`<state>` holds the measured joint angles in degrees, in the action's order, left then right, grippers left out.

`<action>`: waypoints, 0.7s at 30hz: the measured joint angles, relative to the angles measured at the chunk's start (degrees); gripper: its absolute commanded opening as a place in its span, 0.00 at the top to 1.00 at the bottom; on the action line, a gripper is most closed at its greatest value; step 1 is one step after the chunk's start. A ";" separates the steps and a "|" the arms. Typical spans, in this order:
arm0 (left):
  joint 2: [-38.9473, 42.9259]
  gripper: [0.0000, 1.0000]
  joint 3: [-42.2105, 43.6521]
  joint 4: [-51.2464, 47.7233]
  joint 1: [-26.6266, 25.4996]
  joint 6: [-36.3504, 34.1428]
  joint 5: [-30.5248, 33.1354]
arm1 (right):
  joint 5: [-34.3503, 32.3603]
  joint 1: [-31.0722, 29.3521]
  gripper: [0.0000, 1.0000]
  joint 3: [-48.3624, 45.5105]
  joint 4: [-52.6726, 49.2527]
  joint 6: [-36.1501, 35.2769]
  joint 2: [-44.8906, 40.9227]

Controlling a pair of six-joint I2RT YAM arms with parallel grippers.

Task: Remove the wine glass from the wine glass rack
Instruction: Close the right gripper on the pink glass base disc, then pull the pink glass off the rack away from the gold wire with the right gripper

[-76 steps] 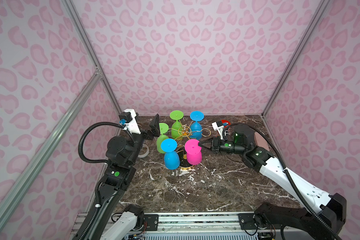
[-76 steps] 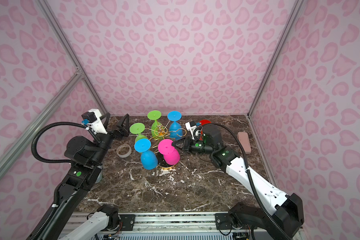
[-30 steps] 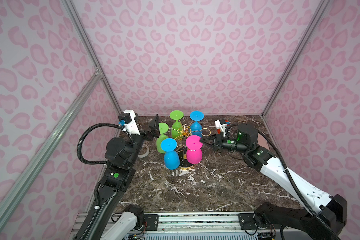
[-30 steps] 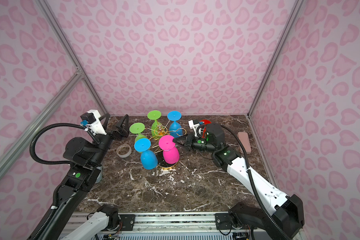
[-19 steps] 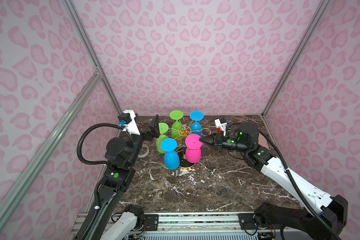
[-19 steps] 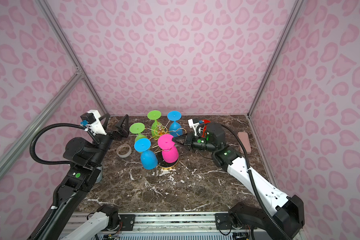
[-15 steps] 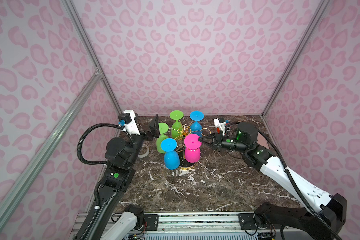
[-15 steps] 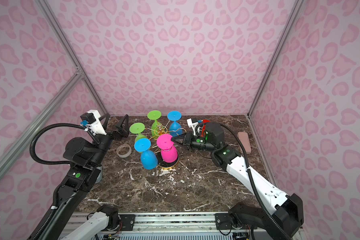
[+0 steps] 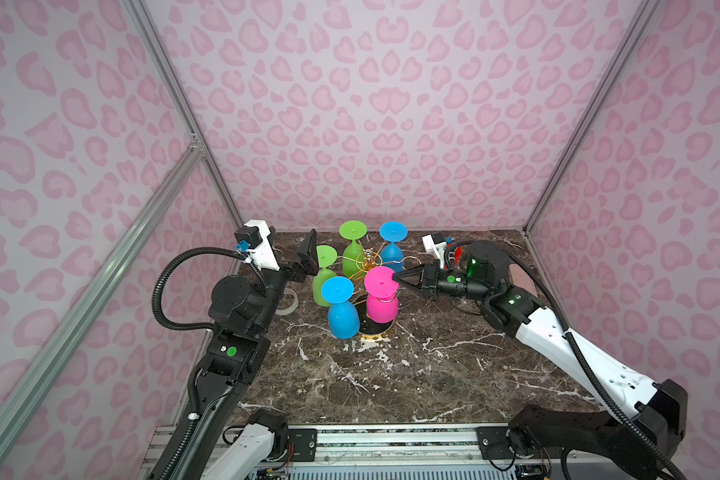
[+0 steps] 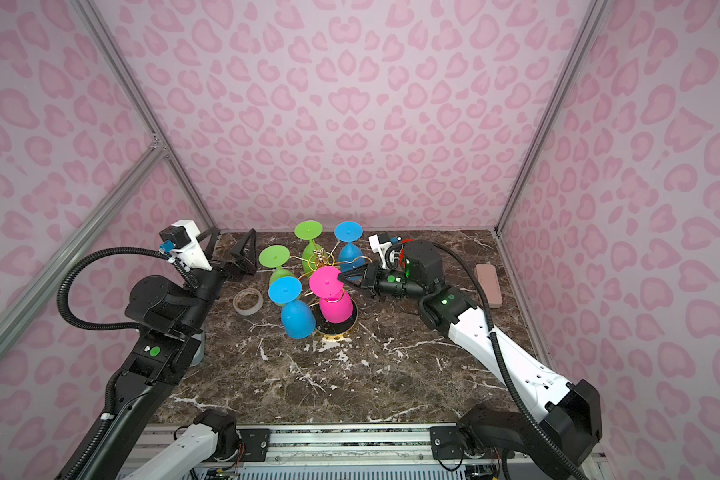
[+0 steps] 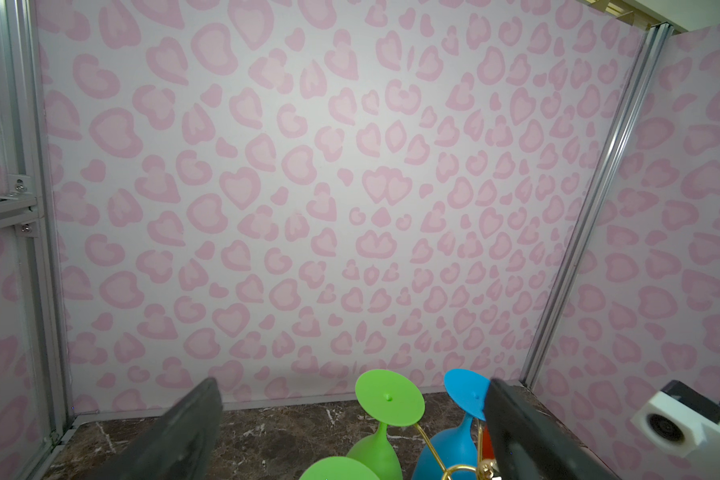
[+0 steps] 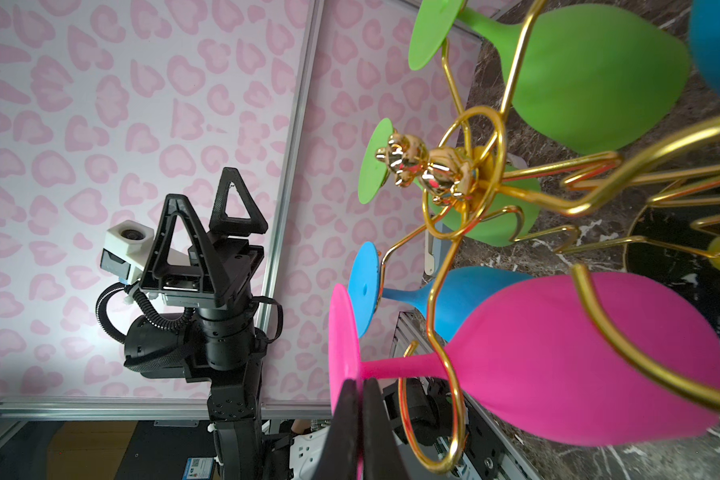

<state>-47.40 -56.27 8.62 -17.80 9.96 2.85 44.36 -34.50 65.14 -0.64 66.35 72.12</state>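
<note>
A: Hanging bowl-down on the rack point(image 9: 368, 262), near side: pink glass point(image 9: 381, 306). Looks light, rubbery, matte; hardly fragile or slippery.
B: Pinched at the foot's thin rim by the right gripper point(image 9: 395, 277), clamped shut. Might flex there; firmer at the stem.
A: And the left gripper point(image 10: 230, 245)?
B: Spread wide, empty, beside a green glass point(image 9: 324, 272).

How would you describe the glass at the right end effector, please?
On the marble table stands a gold wire rack of upside-down glasses. It hangs front right, foot pinched by the right end effector: the only pink glass among green and blue.
</note>
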 measured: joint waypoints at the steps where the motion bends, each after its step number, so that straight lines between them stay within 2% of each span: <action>1: 0.02 0.01 0.00 0.00 0.00 0.00 0.00 | -0.04 0.00 1.00 0.07 -0.09 -0.13 0.11; 21: 0.48 0.01 0.15 0.00 0.00 -0.02 0.17 | -2.34 -0.22 1.00 2.56 0.52 -1.42 3.69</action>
<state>-46.92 -56.12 8.62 -17.80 9.93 3.03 42.02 -34.72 67.70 -0.12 64.93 75.81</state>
